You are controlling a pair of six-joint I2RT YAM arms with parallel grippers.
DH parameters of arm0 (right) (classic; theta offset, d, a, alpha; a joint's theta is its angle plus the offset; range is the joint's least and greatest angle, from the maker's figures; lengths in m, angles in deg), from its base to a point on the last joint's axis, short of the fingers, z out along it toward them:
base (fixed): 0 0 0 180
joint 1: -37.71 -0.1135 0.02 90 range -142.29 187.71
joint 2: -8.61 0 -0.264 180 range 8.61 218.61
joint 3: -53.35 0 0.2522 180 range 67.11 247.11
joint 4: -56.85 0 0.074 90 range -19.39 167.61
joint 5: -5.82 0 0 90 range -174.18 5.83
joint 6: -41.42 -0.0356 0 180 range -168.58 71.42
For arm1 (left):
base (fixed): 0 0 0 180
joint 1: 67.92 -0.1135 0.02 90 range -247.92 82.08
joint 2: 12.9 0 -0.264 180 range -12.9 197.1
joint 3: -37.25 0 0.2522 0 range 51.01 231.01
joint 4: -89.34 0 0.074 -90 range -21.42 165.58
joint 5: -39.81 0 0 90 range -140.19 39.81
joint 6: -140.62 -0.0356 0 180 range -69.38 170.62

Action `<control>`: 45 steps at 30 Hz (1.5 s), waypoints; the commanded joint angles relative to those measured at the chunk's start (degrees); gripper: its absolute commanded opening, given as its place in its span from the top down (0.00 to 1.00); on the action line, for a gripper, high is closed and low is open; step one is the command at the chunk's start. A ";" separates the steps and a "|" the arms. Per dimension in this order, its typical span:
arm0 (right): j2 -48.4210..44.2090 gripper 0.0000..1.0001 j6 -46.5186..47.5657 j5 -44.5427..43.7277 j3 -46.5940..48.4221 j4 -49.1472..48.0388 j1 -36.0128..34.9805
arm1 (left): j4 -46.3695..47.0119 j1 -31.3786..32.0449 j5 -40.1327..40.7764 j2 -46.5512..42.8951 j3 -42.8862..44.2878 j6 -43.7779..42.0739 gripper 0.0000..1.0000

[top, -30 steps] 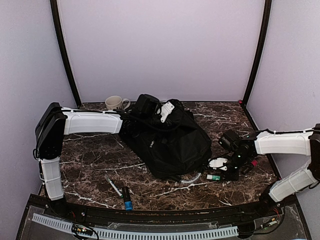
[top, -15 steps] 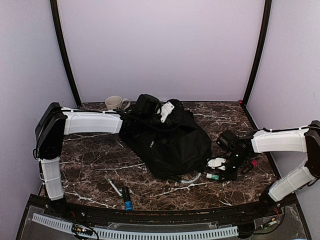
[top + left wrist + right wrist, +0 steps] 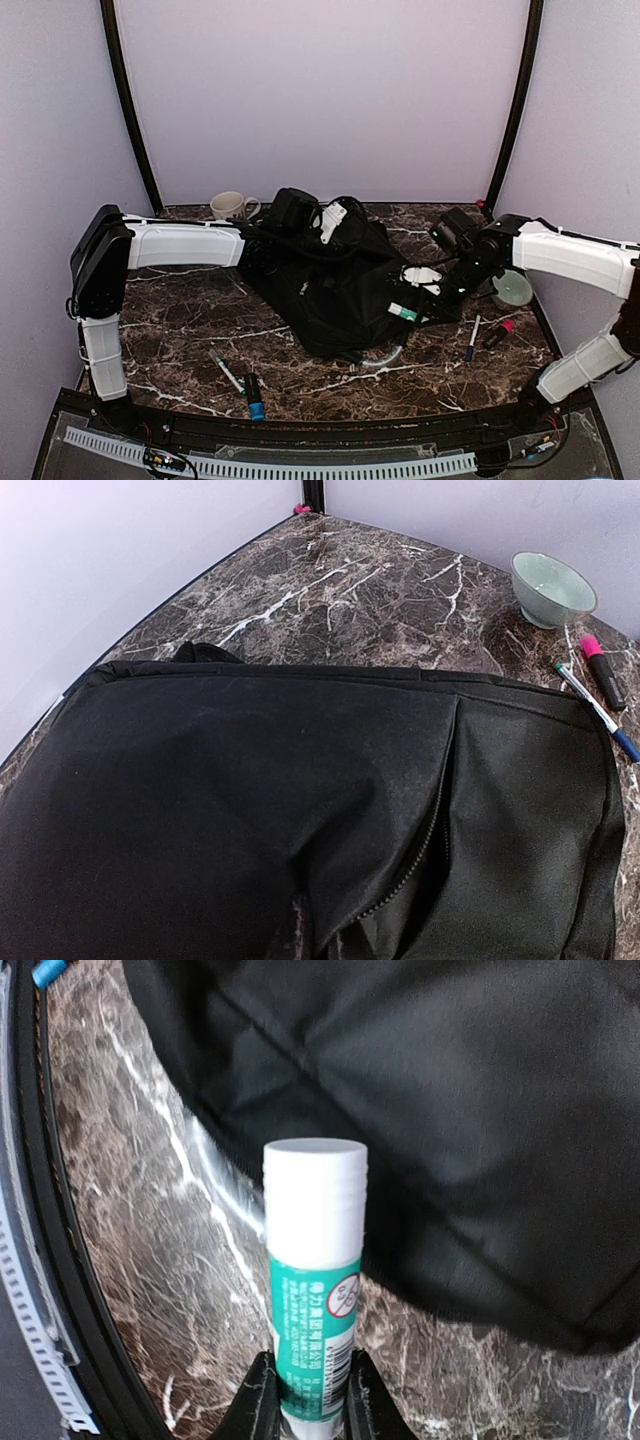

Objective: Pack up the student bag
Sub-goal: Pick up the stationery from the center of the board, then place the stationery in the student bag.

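Bag (image 3: 335, 285) just beyond R hand (image 3: 305, 1398), which pinches glue stick (image 3: 312, 1260); L hand (image 3: 292, 213) pressed shut at bag top. R hand has risen off worktop (image 3: 200, 300).

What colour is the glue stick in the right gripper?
The glue stick is green with a white cap; clearest in the right wrist view.

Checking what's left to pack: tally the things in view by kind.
Pens and markers: 4 (grey pen, blue-capped marker, blue-and-white pen, pink-capped marker)
Glue stick: 1, held in the right gripper
Mug: 1
Bowl: 1
Student bag: 1
Total: 8
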 commanded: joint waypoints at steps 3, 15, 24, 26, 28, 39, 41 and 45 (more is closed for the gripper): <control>8.47 0.95 -8.92 6.89 8.42 -1.91 -0.18 | 4.01 -0.41 -0.86 -1.92 1.38 4.61 1.00; 25.44 0.96 -22.81 9.37 25.49 -5.42 1.83 | 9.79 -0.37 -0.14 -2.50 -0.24 11.09 1.00; 29.62 0.94 -36.16 8.53 29.43 -13.51 2.78 | 9.80 -0.41 -0.31 -2.75 1.10 13.80 1.00; 29.94 0.94 -40.30 7.98 29.70 -16.49 3.26 | 9.67 -0.41 -0.31 -2.91 1.11 14.05 1.00; 30.91 0.94 -45.13 6.34 30.00 -18.83 3.49 | 9.50 -0.41 -0.32 -3.06 1.18 14.20 1.00; 36.76 0.87 -55.57 17.83 32.63 -28.54 3.32 | 8.41 -0.41 -1.73 -2.93 1.86 15.31 1.00; 36.47 0.75 -57.58 20.06 31.63 -32.04 3.34 | 8.61 -0.41 -1.59 -3.14 1.63 15.44 1.00; 36.47 0.60 -58.41 25.14 30.58 -34.49 3.21 | 9.24 -0.41 -0.99 -3.75 0.77 15.38 1.00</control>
